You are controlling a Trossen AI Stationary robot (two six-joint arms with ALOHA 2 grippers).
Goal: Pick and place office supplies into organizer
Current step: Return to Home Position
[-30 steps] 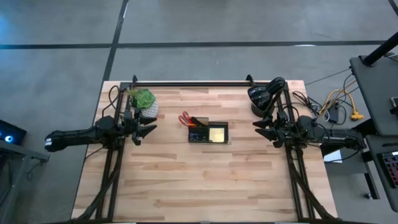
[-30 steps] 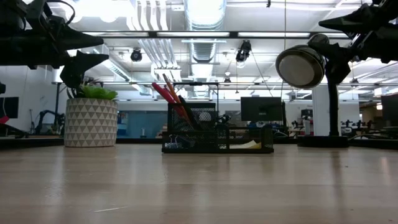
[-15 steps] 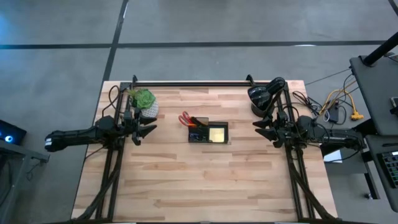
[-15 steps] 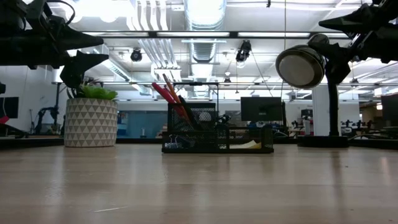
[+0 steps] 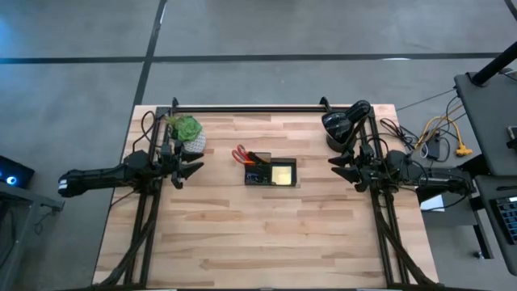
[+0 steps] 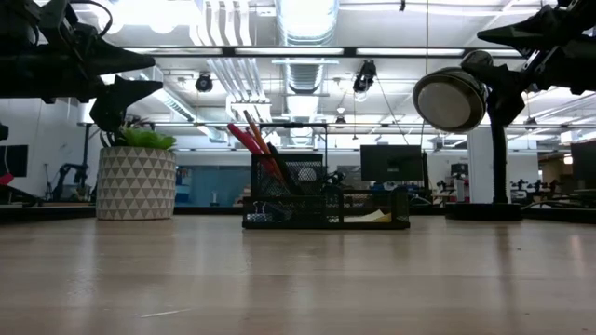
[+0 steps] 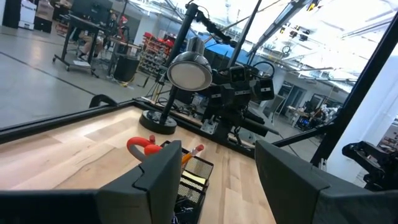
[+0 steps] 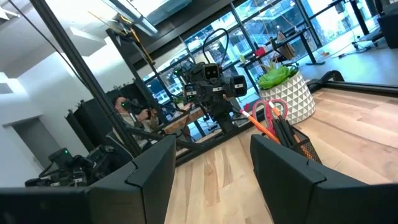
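Nothing had moved since the earlier frames: both arms, the organizer [image 5: 283, 162] and everything in it sat exactly as before, which fitted arms already parked at home.

In the high view the organizer stood near the middle of the table [image 5: 266, 234], a little toward 12 o'clock. The yellow sticky-note pad [image 5: 283, 174] lay flat in its 3 o'clock compartment, where a low tray suits a flat thing. The red-handled scissors [image 5: 240, 153] leaned out of the taller 9 o'clock section toward 10 o'clock, handles up, with an orange pencil [image 8: 256, 122] slanting beside them; long items stay put only when propped against a wall like that. No supplies showed loose on the tabletop, so the sorting looked finished.

The left gripper [image 5: 187, 170] hung at 9 o'clock of the organizer, well apart from it and raised above the wood, its fingers partly open with nothing between them. The right gripper [image 5: 339, 170] mirrored it at 3 o'clock — fingers likewise parted and empty, as its wrist view confirmed. Both pointed inward at the organizer, held clear so that neither crowded the filled tray.

The potted plant [image 5: 186, 129] stood at 10 o'clock of the organizer, just behind the left gripper, and the black lamp [image 5: 339, 123] at 2 o'clock, near the right one — bystanders to the job, both left untouched.
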